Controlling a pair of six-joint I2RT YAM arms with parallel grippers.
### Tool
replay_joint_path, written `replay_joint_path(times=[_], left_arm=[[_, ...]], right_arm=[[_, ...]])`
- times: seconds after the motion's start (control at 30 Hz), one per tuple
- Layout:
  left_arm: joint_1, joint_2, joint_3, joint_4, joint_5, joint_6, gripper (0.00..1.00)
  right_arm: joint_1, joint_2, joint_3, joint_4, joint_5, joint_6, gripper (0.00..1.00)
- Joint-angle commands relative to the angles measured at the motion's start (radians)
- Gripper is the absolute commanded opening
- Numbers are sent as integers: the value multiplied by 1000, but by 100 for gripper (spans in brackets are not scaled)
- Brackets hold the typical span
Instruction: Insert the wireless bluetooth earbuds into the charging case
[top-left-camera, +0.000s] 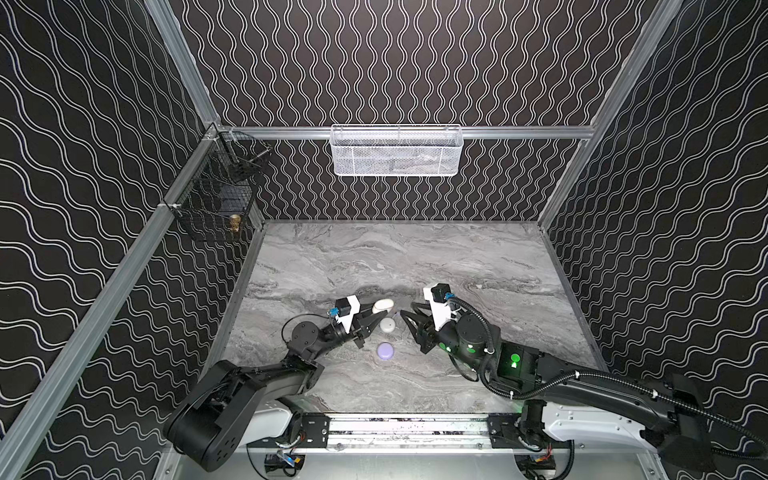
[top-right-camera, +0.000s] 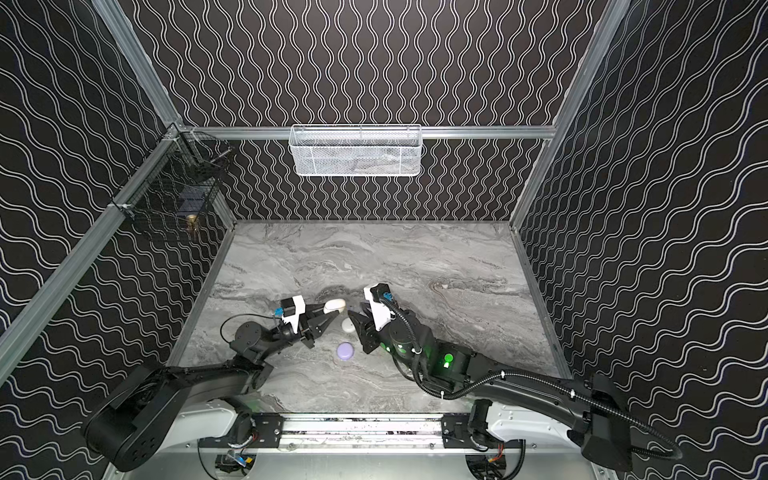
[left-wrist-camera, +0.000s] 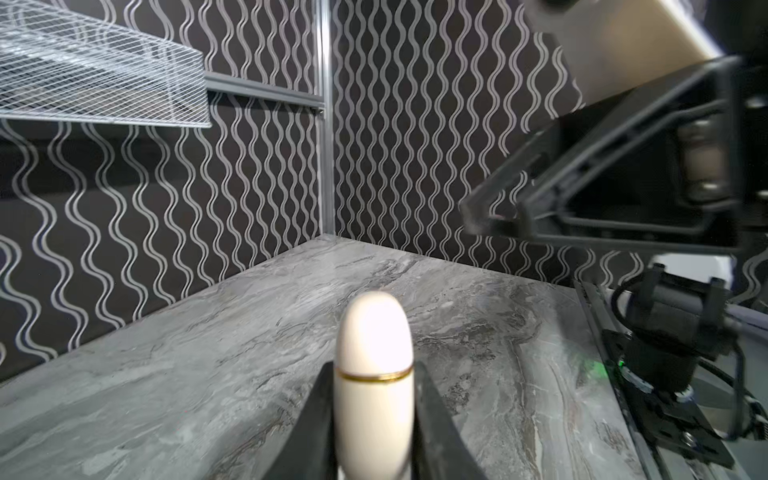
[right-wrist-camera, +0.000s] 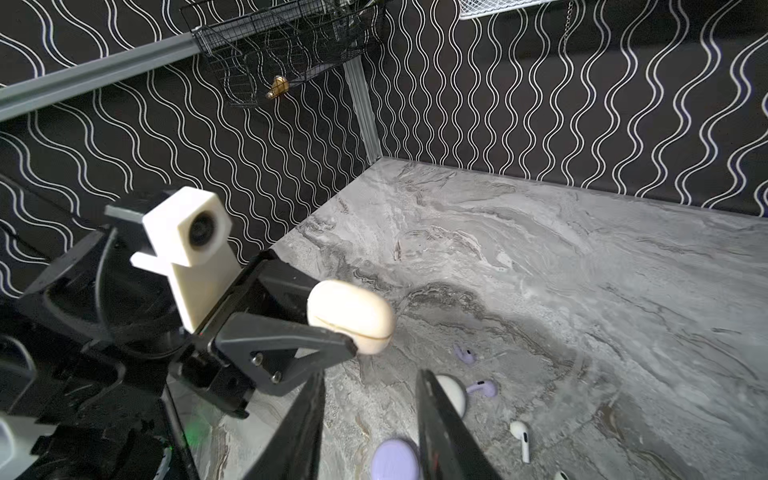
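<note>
My left gripper is shut on a cream charging case with a thin gold ring, its lid closed. It holds the case just above the table in both top views. My right gripper faces it from the right, open with nothing between its fingers. Below the right gripper, two lavender earbuds and a white earbud lie loose on the marble. A closed white case and a closed lavender case sit between the two arms.
A white mesh basket hangs on the back wall. A black wire basket hangs on the left wall. The patterned walls close in the marble table on three sides, and the arms' mounting rail runs along the front.
</note>
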Motion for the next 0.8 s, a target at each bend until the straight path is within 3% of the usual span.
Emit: replay_joint_path(times=[0.0,0.17,0.27,0.43,0.63,0.77], left_arm=[[14,-21,53,-220,-188,-83,0],[53,-19,248,-700,-335,-176,0],[70,45,324,-840,-394,-252,0],[154,196,415,-936,-301,-298,0],[300,368,421,-856,-132,-402,0],[328,434,428,-814,-81,-432,0]], right_arm=[[-14,-1,2,-19,89,55,43],[-58,60,16,-94,76,134,47],[-74,121,26,-137,47,162,51],[-110,246,62,-197,-35,213,57],[-122,446,145,-261,-159,198,67],[-122,549,196,-303,-190,178,73]])
